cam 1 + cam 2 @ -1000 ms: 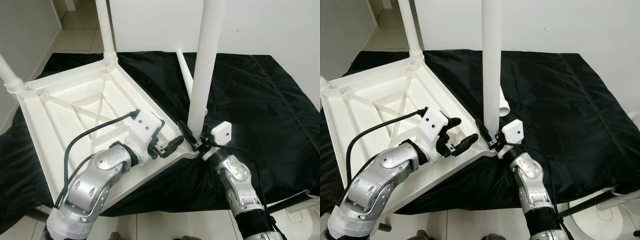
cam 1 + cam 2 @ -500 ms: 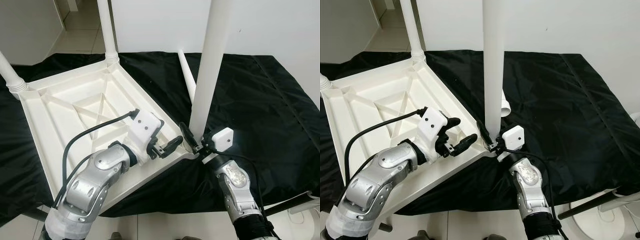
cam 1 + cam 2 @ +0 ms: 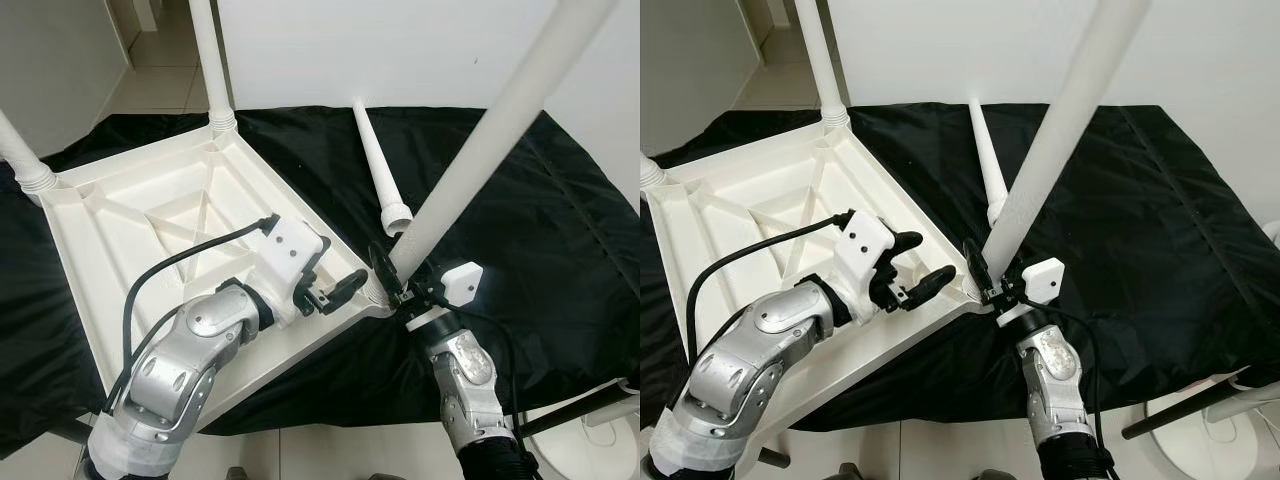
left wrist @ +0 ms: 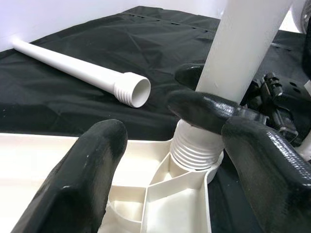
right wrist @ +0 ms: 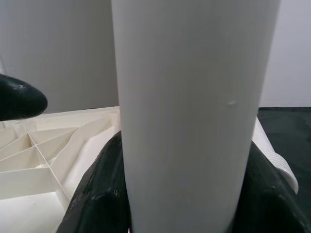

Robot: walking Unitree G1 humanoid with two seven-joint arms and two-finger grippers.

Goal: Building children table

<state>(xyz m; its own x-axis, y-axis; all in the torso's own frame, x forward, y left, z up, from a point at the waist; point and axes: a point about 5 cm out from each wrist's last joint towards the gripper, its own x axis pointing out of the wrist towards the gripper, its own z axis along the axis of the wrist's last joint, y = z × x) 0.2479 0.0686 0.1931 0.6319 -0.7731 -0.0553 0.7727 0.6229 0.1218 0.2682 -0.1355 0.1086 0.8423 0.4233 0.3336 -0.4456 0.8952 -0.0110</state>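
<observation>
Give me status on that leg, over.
Right gripper shut on leg, leaning right at corner socket. Left gripper open, above tabletop edge. Two legs fitted, spare leg loose on cloth behind.

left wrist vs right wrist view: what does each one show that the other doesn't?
The left wrist view alone shows the ribbed threaded end of the held white plastic table leg seated at the corner socket, and the open ribbed mouth of the loose white plastic leg lying on the black cloth. The right wrist view alone shows the right gripper clamped around the held leg's smooth shaft up close. Both share that leg, the ribbed underside of the upturned white plastic tabletop, and one black finger of the open left gripper.
</observation>
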